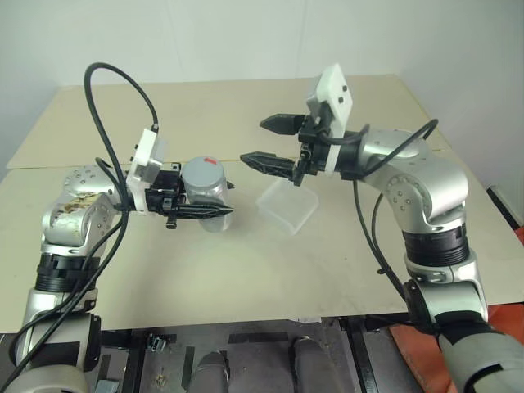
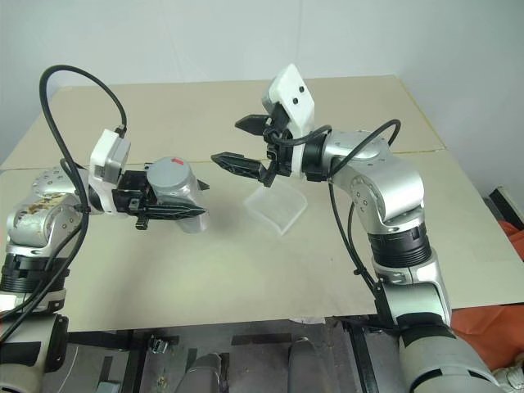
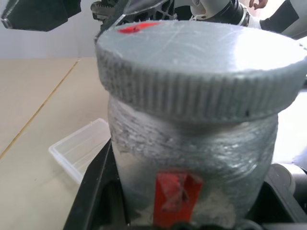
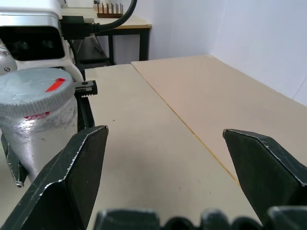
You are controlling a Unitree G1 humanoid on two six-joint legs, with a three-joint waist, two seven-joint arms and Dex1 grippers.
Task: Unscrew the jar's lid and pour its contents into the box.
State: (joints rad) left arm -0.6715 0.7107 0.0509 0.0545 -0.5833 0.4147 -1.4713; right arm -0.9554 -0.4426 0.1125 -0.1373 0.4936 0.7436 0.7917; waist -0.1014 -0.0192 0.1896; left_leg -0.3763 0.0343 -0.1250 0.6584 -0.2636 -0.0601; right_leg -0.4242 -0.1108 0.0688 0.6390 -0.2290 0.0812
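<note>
The silvery jar (image 1: 206, 195) hangs above the table at the left, upright, with a red mark on its side (image 3: 176, 190). My left gripper (image 1: 219, 201) is shut on its body. The ribbed grey lid (image 1: 203, 171) sits on the jar's mouth and bears a red patch (image 4: 55, 85). The contents are hidden inside. My right gripper (image 1: 254, 140) is open, level with the lid and a short way to its right, touching nothing. The clear plastic box (image 1: 286, 205) lies on the table below the right gripper.
The beige table (image 1: 246, 278) has a seam running across it behind the arms (image 1: 74, 164). Its front edge (image 1: 246, 315) lies near the robot. A red object (image 1: 512, 209) sits off the table at the right.
</note>
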